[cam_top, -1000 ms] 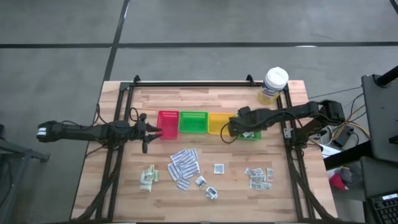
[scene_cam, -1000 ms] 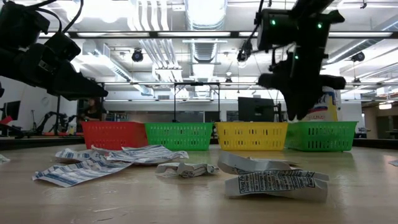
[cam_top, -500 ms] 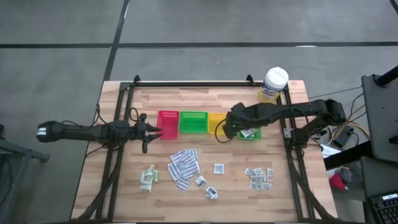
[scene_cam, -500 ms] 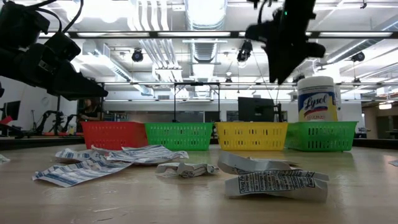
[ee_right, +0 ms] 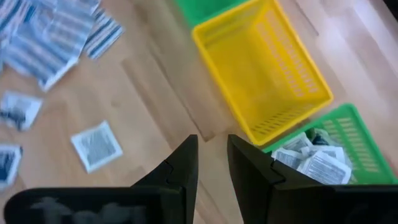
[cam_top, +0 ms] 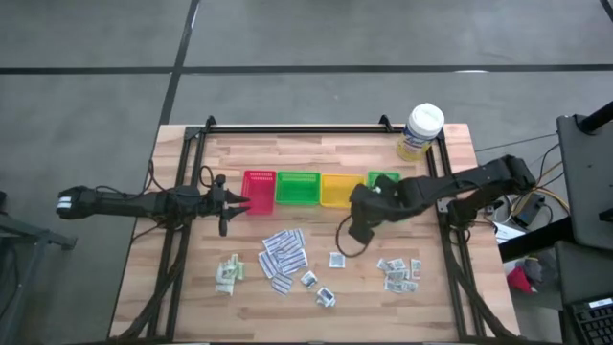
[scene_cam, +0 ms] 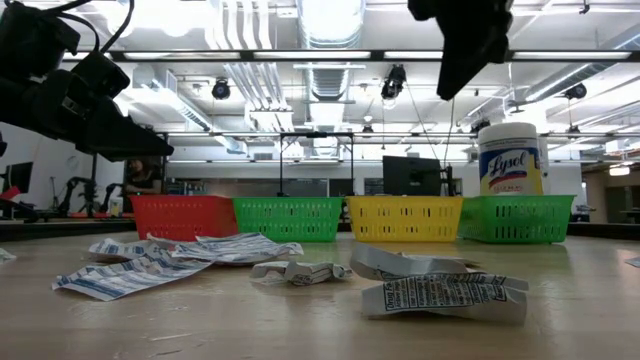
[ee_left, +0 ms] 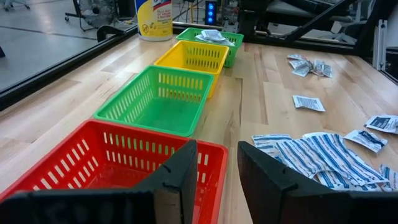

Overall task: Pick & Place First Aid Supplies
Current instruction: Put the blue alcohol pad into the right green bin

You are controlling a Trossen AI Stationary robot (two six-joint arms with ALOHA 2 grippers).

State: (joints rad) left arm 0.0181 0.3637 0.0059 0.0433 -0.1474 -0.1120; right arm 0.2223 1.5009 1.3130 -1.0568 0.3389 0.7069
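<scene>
White "Lysol" brand word on a blue patch of the yellow label of the white-lidded cylindrical plastic tub (scene_cam: 510,158) at the table's one o'clock corner, dense black print on the crumpled white paper packet (scene_cam: 443,294) nearest the low camera, too small to read

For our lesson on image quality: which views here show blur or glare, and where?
Right wrist view: motion-blurred throughout, so the yellow basket and the packets in the green basket look smeared. Low view: ceiling lights glare, and the right arm is a dark silhouette. High view and left wrist view: evenly lit and sharp.
</scene>
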